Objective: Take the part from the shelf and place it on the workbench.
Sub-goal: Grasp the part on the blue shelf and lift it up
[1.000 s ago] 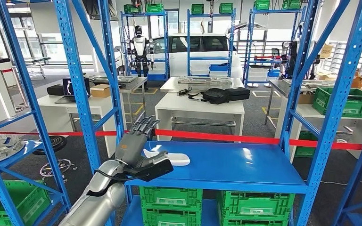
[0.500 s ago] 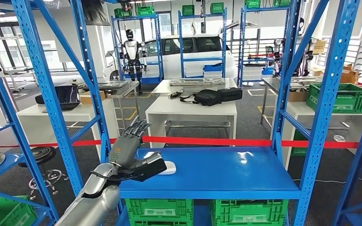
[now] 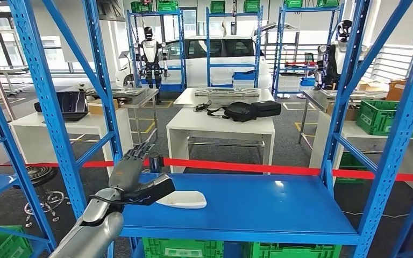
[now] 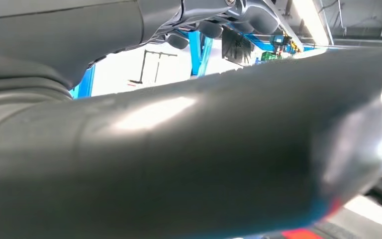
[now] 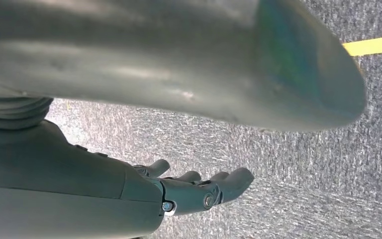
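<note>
Smooth white flattish part [image 3: 183, 200] on blue shelf [image 3: 258, 207]

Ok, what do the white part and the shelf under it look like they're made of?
The white part looks like smooth moulded plastic, possibly painted: even glossy white, soft rounded edges, though the look alone can't settle it. The shelf looks like blue painted sheet metal: it shows a bright glare spot, and its posts are punched with rows of holes. The left hand is at the part's end.
</note>
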